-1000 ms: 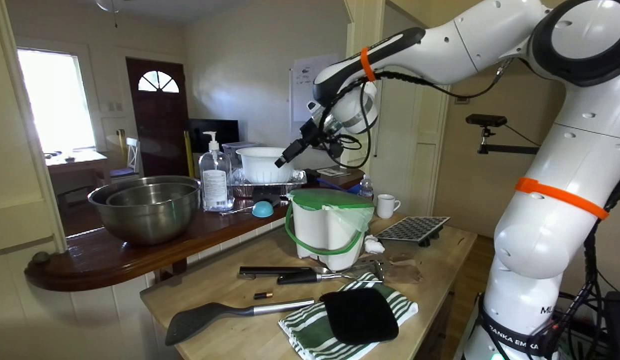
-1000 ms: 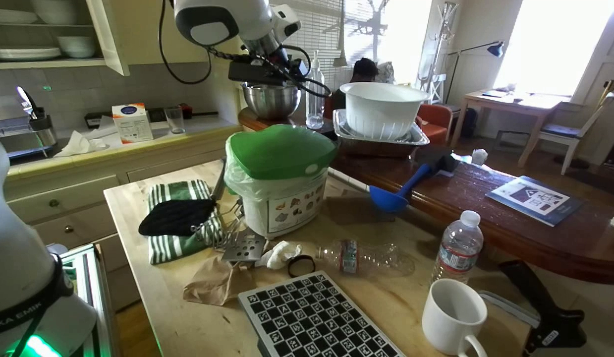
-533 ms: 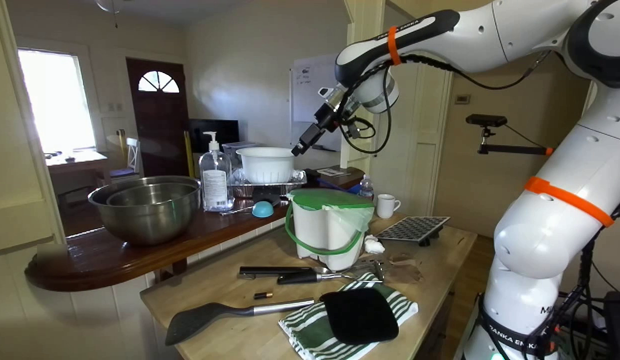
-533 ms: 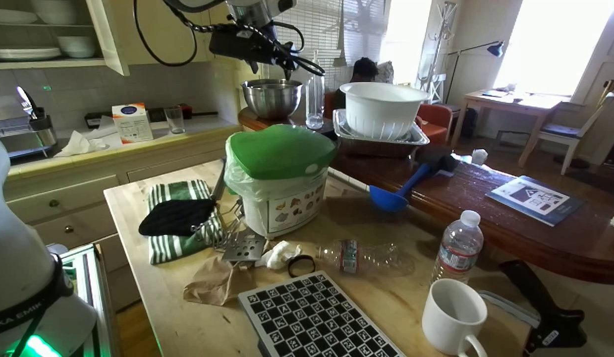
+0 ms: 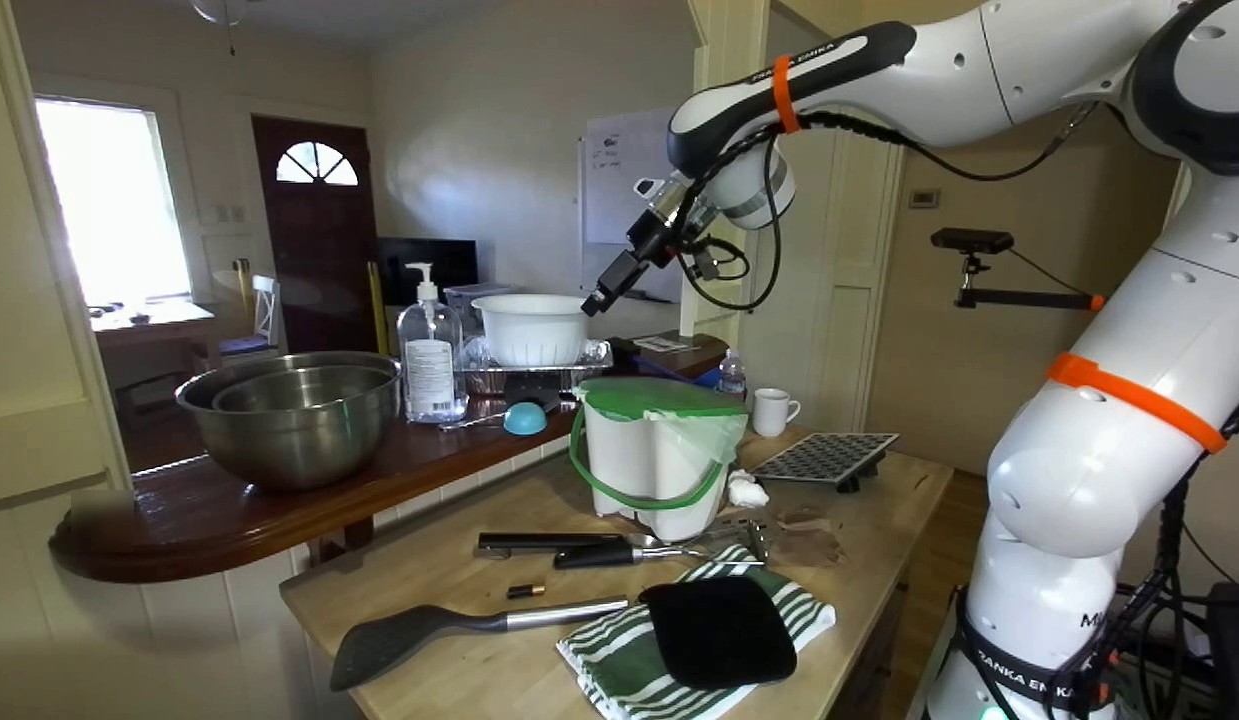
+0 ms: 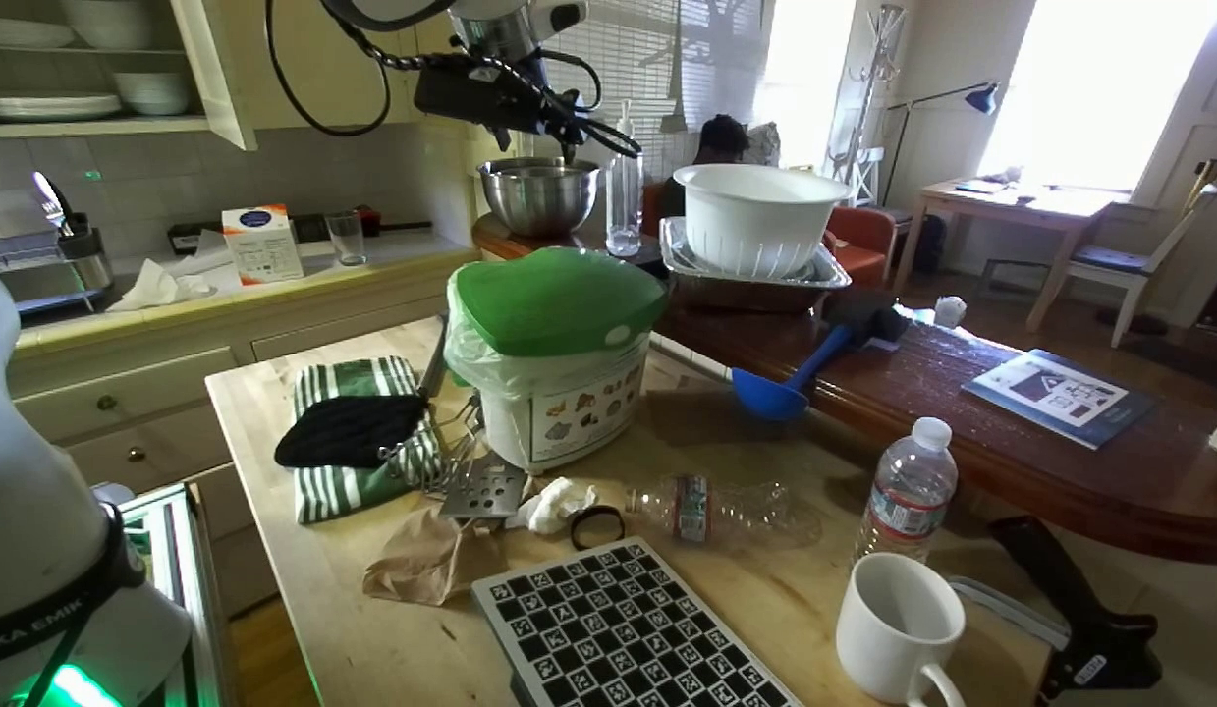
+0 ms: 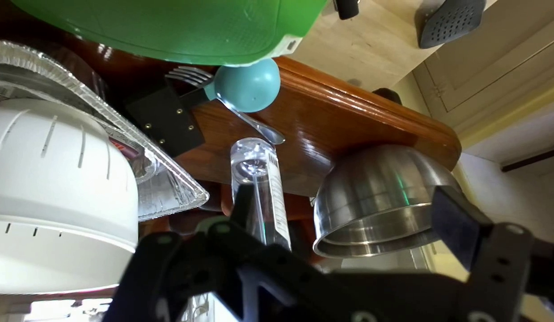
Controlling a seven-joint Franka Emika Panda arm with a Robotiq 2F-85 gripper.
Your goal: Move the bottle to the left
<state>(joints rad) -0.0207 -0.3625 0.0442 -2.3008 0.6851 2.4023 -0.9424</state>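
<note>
The bottle (image 7: pixel 268 190) stands beyond the parted jaws, partly behind one.

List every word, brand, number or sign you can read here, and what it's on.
"ANKA EMIKA", first letters unclear: black band low on the arm.
"EMIKA", word before unclear: black trim beside the arm's upper orange strap.
"M", rest unclear: white link above that band.
Too small or blurred: any print on pump bottle, upright bottle, lying bottle, carton, booklet, whiteboard, bucket and black tool.
</note>
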